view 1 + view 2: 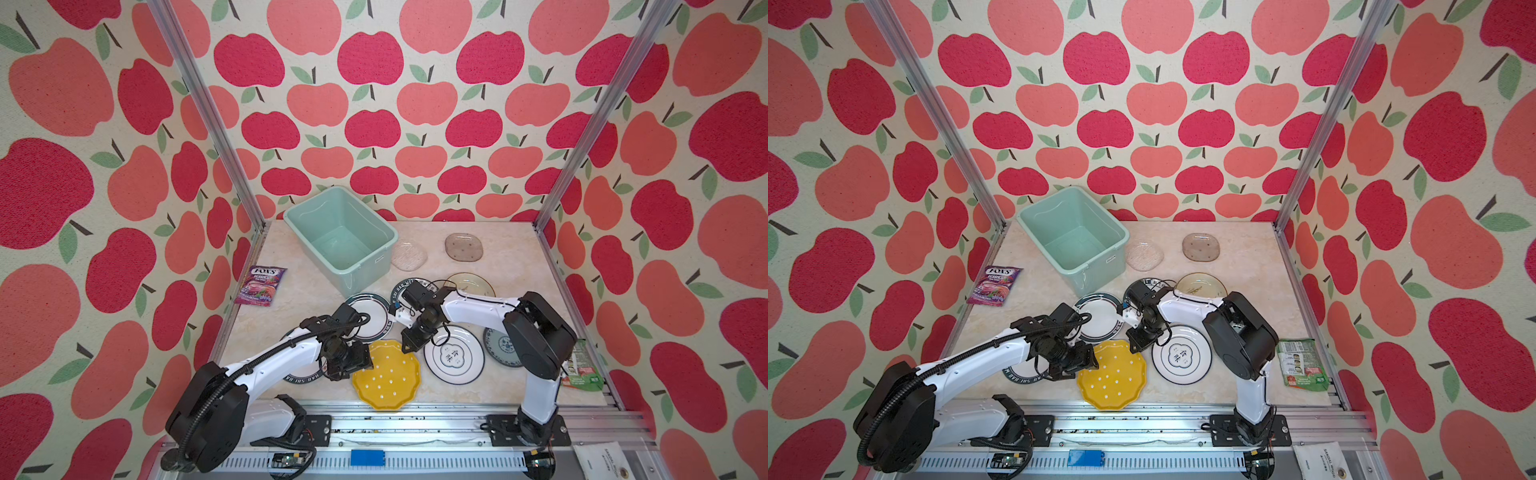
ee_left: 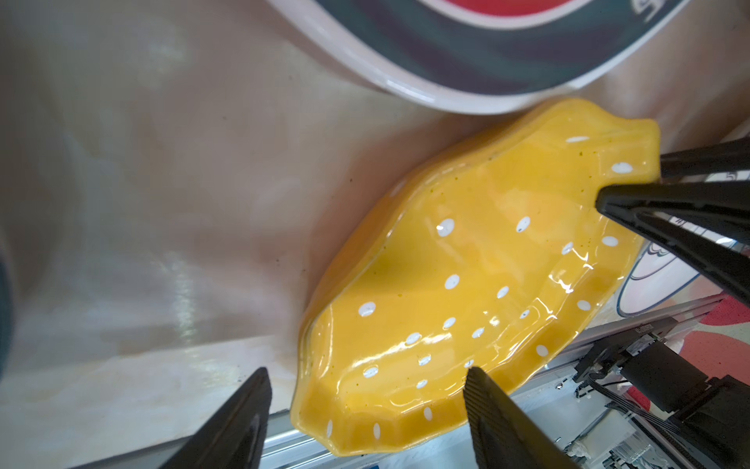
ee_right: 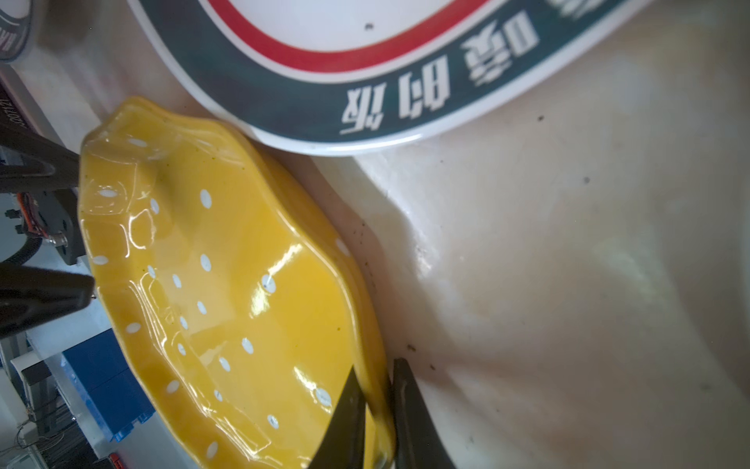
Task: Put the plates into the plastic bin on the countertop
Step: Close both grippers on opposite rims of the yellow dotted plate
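A yellow scalloped plate (image 1: 386,376) (image 1: 1112,374) with white dots lies at the countertop's (image 1: 299,291) front edge, its near rim over the rail. My right gripper (image 3: 375,410) (image 1: 409,347) is shut on that plate's far right rim. My left gripper (image 2: 367,406) (image 1: 357,365) stands open, its jaws on either side of the plate's left rim without touching. The mint-green plastic bin (image 1: 365,274) (image 1: 1096,276) stands empty at the back left. Other plates lie around: green-rimmed white (image 1: 370,316), ringed white (image 1: 455,359), blue-patterned (image 1: 500,347), cream (image 1: 471,284), two glass ones (image 1: 409,255) (image 1: 464,247).
A purple candy packet (image 1: 261,286) lies left of the bin. A green snack packet (image 1: 582,368) lies at the right edge by the right arm's base. A lettered plate (image 1: 301,378) lies under the left arm. The metal rail (image 1: 415,419) runs along the front.
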{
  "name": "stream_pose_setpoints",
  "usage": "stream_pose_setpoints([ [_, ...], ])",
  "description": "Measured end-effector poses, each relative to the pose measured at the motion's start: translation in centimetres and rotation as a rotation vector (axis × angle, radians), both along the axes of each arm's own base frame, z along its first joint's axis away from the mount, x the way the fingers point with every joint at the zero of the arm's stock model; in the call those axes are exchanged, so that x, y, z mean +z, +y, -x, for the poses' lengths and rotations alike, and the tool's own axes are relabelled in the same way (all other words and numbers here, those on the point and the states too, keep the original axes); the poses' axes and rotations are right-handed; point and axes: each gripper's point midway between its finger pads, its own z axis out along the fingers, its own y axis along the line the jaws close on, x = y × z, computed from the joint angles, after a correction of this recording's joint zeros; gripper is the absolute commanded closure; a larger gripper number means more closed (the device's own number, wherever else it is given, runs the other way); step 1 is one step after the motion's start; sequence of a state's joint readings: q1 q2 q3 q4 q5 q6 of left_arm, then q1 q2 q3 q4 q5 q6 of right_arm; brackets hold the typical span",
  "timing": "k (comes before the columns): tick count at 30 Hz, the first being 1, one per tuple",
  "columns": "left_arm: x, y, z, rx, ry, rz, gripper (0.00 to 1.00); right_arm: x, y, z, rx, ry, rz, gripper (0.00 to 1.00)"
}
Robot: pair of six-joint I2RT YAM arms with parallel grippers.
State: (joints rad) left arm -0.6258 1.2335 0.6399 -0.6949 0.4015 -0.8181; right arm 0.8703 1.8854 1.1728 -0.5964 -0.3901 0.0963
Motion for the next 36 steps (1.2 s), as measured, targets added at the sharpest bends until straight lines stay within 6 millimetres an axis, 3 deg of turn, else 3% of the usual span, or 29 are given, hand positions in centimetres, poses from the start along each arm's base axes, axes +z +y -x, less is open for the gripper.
stream_pose_setpoints([
  [13, -1.6, 1.2, 1.6, 0.023, 0.025, -0.014, 0.39, 0.2, -0.2, 0.6, 0.049, 0.005, -0.013, 1.00],
  [21, -1.9, 1.4, 2.1, 0.052, 0.019, 0.008, 0.66, 0.1, -0.6, 0.6, 0.033, 0.022, -0.022, 1.00],
  [34, -1.9, 1.3, 1.8, 0.133, 0.020, 0.033, 1.00, 0.1, -1.1, 0.5, 0.017, 0.038, -0.018, 1.00],
  [36, -1.9, 1.3, 1.6, 0.141, 0.014, 0.038, 1.00, 0.1, -1.3, 0.5, 0.013, 0.043, -0.016, 0.98],
])
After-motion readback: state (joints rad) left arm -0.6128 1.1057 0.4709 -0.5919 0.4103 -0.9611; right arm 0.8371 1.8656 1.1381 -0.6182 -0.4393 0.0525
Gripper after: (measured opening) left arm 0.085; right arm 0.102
